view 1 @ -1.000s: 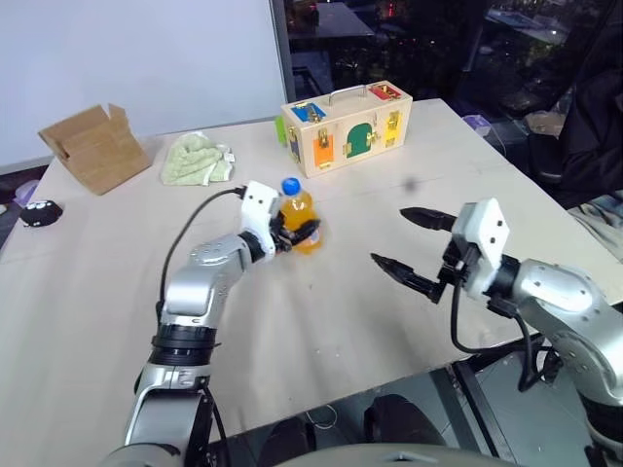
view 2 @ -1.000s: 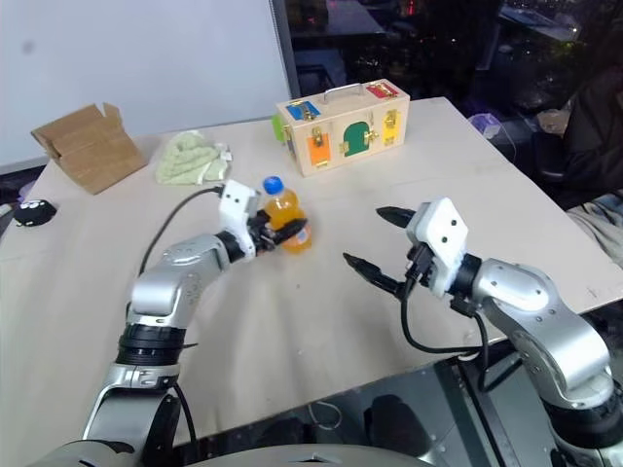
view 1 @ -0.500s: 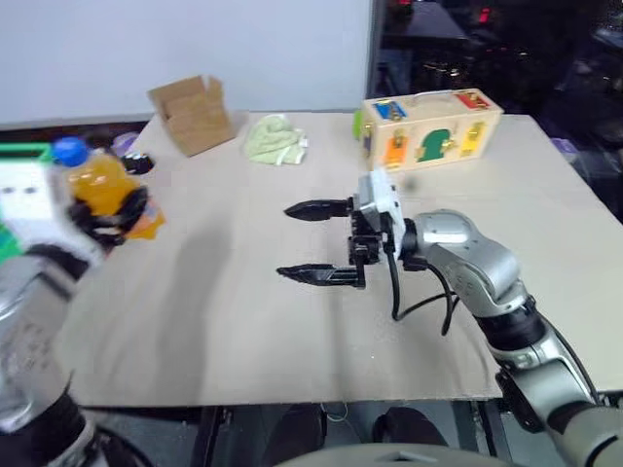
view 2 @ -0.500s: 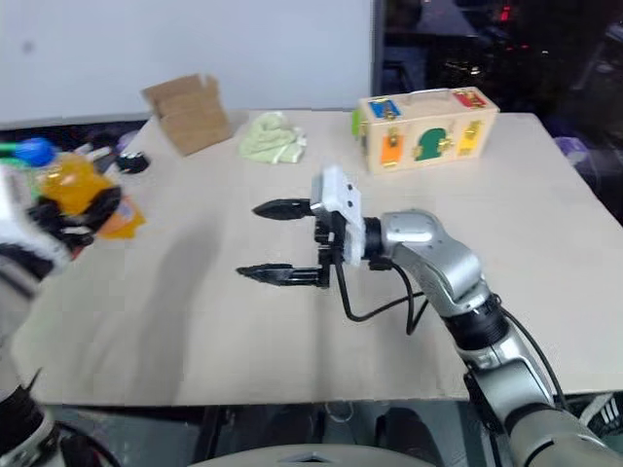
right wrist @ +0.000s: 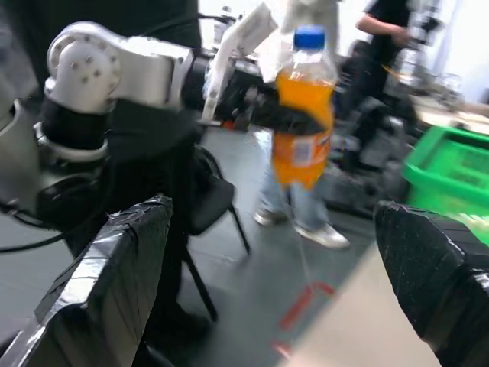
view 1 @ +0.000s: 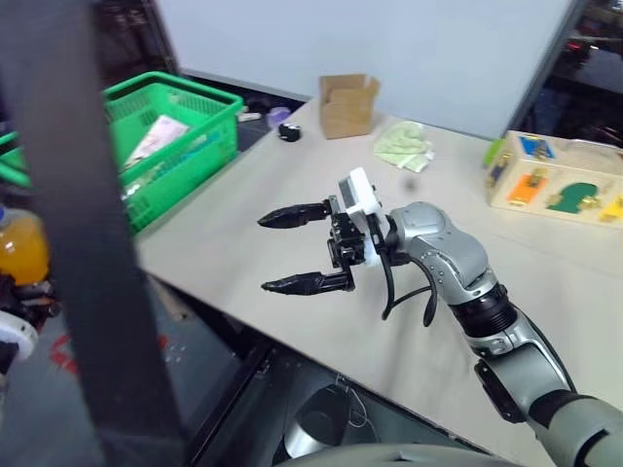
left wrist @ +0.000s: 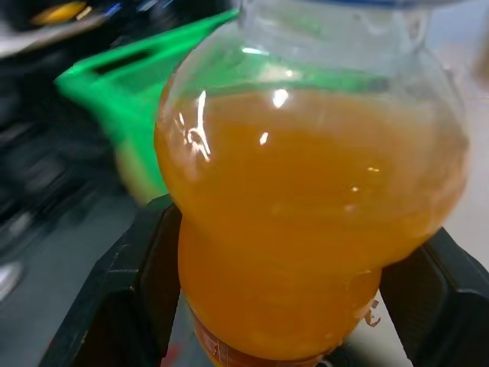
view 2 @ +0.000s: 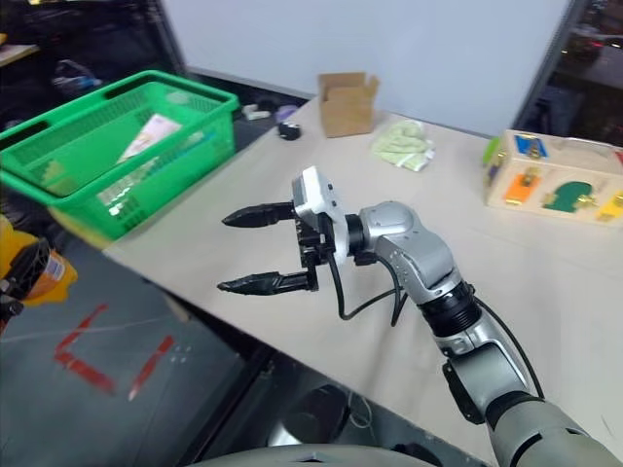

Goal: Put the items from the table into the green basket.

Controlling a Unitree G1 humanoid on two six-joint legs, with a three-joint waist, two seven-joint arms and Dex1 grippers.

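The orange-drink bottle [left wrist: 306,222] with its blue cap [right wrist: 309,36] stands upright in my left gripper [right wrist: 294,115], which is shut on its middle. It hangs off the table's left side, low and short of the green basket [view 2: 117,146]; the bottle [view 2: 24,268] sits at the picture's left edge. A flat pink carton [view 2: 148,136] lies inside the basket. My right gripper [view 2: 234,251] is open over the table [view 2: 243,185], pointing left, with nothing between its fingers.
A wooden case with colourful doors [view 1: 565,185], a pale green cloth [view 1: 404,146], a cardboard box [view 1: 348,105] and a small black thing [view 1: 286,130] lie at the table's far side. A dark post [view 1: 97,243] stands close in front. A person's legs [right wrist: 306,199] show behind the bottle.
The camera has swung left, bringing the basket into view. My left gripper has carried the bottle off the table to the left. My right gripper has swung left, still open.
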